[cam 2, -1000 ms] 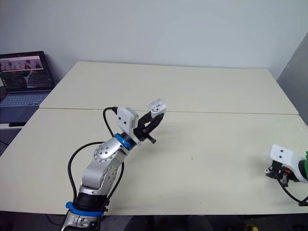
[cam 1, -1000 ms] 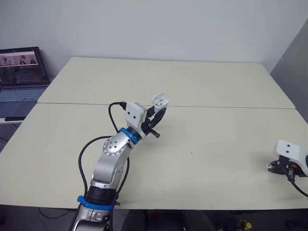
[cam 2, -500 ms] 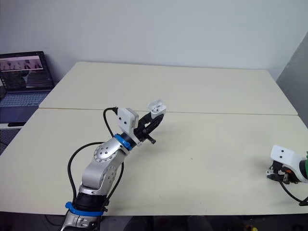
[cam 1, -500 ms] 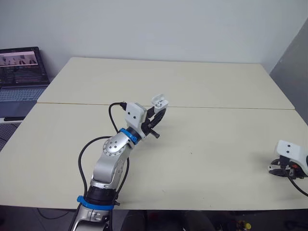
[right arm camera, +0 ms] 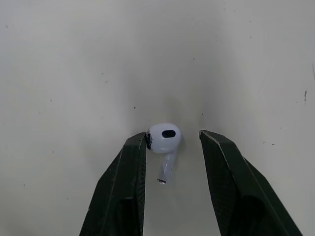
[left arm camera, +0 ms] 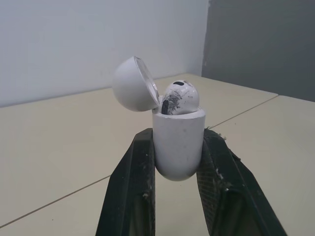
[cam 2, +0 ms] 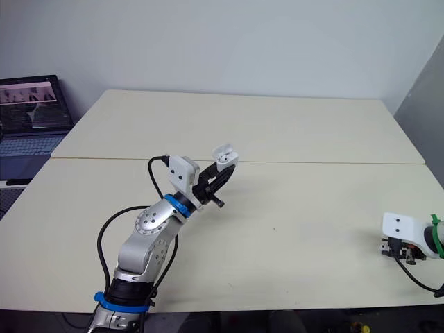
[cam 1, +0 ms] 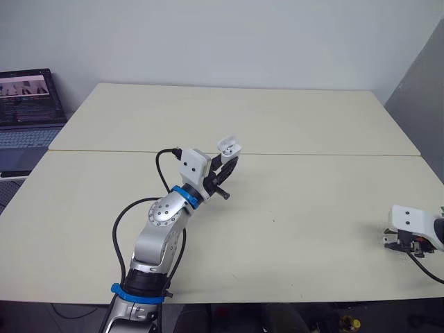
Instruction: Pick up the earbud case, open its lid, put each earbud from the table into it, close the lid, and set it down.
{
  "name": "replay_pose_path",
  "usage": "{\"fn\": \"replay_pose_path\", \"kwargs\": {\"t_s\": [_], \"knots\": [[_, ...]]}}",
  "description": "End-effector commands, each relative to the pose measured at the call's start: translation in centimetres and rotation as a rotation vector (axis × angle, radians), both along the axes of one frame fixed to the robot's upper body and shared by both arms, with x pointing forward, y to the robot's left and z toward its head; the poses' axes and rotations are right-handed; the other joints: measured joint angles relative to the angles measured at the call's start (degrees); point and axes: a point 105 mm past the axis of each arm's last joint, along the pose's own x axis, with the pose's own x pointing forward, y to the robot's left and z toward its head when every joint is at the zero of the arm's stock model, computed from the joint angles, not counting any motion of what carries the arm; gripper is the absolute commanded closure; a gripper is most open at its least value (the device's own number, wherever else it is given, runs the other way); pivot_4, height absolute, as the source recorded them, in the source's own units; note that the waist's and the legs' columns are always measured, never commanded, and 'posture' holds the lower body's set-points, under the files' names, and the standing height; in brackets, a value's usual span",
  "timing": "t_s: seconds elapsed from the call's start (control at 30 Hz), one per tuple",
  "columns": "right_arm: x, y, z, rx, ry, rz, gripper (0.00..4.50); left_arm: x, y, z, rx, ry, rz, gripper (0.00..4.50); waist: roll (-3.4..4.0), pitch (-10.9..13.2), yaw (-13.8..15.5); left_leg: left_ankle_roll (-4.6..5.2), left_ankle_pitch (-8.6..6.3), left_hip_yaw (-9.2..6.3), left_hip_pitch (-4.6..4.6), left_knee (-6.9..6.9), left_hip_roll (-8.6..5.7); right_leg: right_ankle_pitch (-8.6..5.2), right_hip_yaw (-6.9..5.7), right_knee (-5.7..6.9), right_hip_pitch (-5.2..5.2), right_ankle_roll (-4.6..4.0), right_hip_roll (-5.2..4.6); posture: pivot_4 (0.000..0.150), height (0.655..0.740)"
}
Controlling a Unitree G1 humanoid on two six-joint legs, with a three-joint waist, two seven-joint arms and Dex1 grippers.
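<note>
The white earbud case (cam 1: 229, 146) is held upright above the table's middle, with my left gripper (cam 1: 227, 161) shut on its body. In the left wrist view the case (left arm camera: 178, 147) has its lid (left arm camera: 134, 84) swung open, and one earbud (left arm camera: 179, 97) sits inside. At the table's right near edge, my right gripper (cam 1: 402, 241) hangs low over the surface. Its wrist view shows the other white earbud (right arm camera: 165, 140) lying on the table between the open fingers (right arm camera: 129, 169), against one of them and apart from the other.
The cream table (cam 1: 312, 139) has a seam running across its middle. An open laptop (cam 1: 24, 104) stands on a separate surface beyond the far left corner. A grey wall panel rises at the right.
The whole picture has shifted slightly with the camera. Both grippers keep their places, the left still holding the open case.
</note>
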Motion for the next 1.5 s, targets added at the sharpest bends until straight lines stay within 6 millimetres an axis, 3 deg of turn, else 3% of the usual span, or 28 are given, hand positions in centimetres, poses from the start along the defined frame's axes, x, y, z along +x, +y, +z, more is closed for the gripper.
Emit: {"fn": "replay_pose_path", "kwargs": {"t_s": [0.03,0.17,0.3,0.4,0.47,0.63,0.73,0.9,1.07,1.5], "knots": [[-0.4,0.2,-1.1,-0.003,0.044,0.030,2.92,-0.6,-0.4,1.7,-0.012,-0.067,-0.014,3.75,-0.02,-0.01,0.00,0.00,0.00,0.01,0.00,0.01,0.00,0.00,0.00,0.00,0.00,0.00,0.00,0.150,0.7400],[-0.2,0.4,-1.2,0.005,0.038,0.046,4.03,-0.6,-0.4,1.8,-0.005,-0.076,-0.014,3.75,-0.22,-0.08,-0.05,0.00,0.00,0.01,0.01,0.00,0.00,0.00,0.00,0.00,0.00,0.00,0.00,0.150,0.7400],[0.5,1.6,-0.6,0.068,0.000,0.069,4.10,-0.5,-0.2,1.8,-0.001,-0.078,-0.014,3.75,-0.32,-0.13,-0.23,0.00,0.00,0.07,0.04,0.01,0.02,0.00,0.05,0.01,0.01,0.00,-0.01,0.150,0.7400],[1.7,5.9,1.3,0.244,-0.078,0.142,4.10,-0.6,-0.4,1.4,-0.003,-0.070,-0.025,3.75,-0.35,-0.13,-0.65,0.00,0.00,0.07,0.07,0.00,0.05,0.00,0.04,0.04,0.00,0.00,0.01,0.150,0.7400],[3.6,10.4,4.3,0.505,-0.189,0.107,4.10,-0.6,-0.5,1.2,-0.011,-0.060,-0.032,3.75,-0.30,-0.10,-1.33,0.00,0.00,0.05,0.06,-0.04,0.08,0.01,0.04,0.10,-0.01,0.00,0.05,0.150,0.7400],[6.7,18.4,12.0,1.033,-0.366,-0.002,4.10,-0.4,-1.0,1.5,-0.042,-0.053,-0.063,3.75,0.10,0.10,-1.54,0.00,0.00,-0.13,-0.05,-0.06,0.06,0.02,-0.01,0.17,-0.08,0.00,0.11,0.150,0.7400],[7.6,21.6,14.9,1.246,-0.421,-0.055,4.10,-0.4,-1.2,1.9,-0.070,-0.044,-0.094,3.75,0.09,0.09,-1.29,0.00,0.00,-0.27,-0.14,-0.11,0.07,0.02,-0.15,0.11,-0.10,0.00,0.12,0.150,0.7400],[8.4,25.6,16.4,1.522,-0.385,-0.167,4.10,-0.3,-2.0,2.6,-0.086,-0.041,-0.146,3.75,0.12,0.08,-0.52,-0.04,-0.03,-0.36,-0.57,-0.16,0.06,0.11,-0.28,0.05,-0.46,0.21,0.08,0.150,0.7400],[8.6,27.1,16.7,1.621,-0.336,-0.218,4.10,-0.3,-2.4,3.4,-0.091,-0.050,-0.183,3.75,0.14,0.08,-0.20,-0.03,-0.02,-0.37,-1.08,-0.12,0.07,0.30,-0.30,0.15,-0.96,0.02,0.08,0.150,0.7400],[8.9,27.6,15.4,1.576,-0.339,-0.226,4.10,-0.6,-2.9,4.0,-0.101,-0.058,-0.211,3.75,0.15,0.07,-0.21,-0.03,-0.02,-0.36,-1.01,-0.11,0.10,0.16,-0.30,0.16,-0.92,0.24,0.11,0.150,0.7400]]}}
